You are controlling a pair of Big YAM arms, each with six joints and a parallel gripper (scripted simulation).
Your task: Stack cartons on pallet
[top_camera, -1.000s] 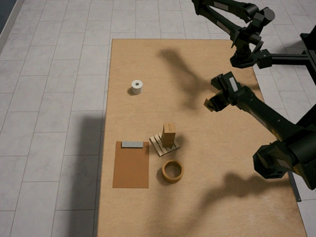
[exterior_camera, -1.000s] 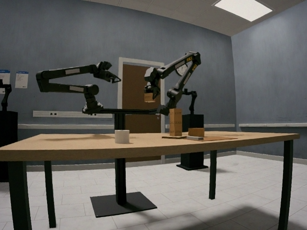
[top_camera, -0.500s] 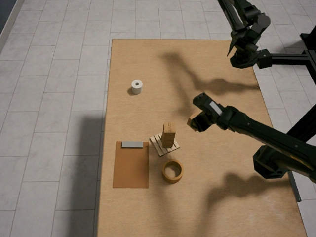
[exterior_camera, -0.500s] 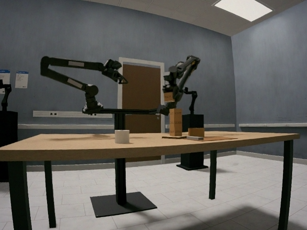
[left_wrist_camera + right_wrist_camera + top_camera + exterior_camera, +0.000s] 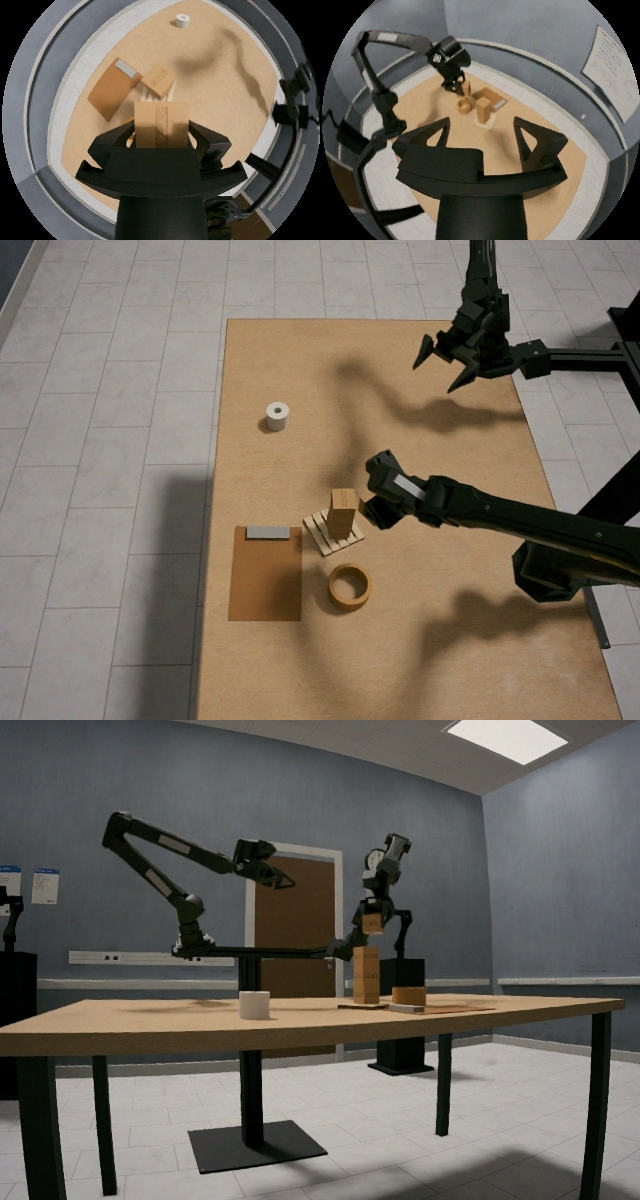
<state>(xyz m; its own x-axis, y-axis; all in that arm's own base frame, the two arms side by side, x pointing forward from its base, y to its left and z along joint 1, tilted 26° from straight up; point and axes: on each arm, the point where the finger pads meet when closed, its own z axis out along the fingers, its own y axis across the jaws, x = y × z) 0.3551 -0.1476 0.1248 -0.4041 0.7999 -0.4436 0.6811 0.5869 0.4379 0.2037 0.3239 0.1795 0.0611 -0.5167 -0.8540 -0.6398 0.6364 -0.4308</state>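
A three-carton column (image 5: 341, 516) (image 5: 366, 975) (image 5: 158, 80) (image 5: 483, 110) on the pallet (image 5: 324, 544) (image 5: 347, 1006) (image 5: 171, 95) (image 5: 491, 121) could topple if the fourth carton (image 5: 372, 923) (image 5: 161, 125) comes down off-centre; its number is hidden. The left pincer (image 5: 372, 918) (image 5: 161, 119) pinches it, pointing down near the column; the right pincer (image 5: 431, 380) (image 5: 293, 884) (image 5: 481, 119) hangs spread, well apart.

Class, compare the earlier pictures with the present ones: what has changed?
The left gripper has carried its carton closer to the column; nothing was released. The right arm has moved too. Column, pallet, ring and white roll stayed put.
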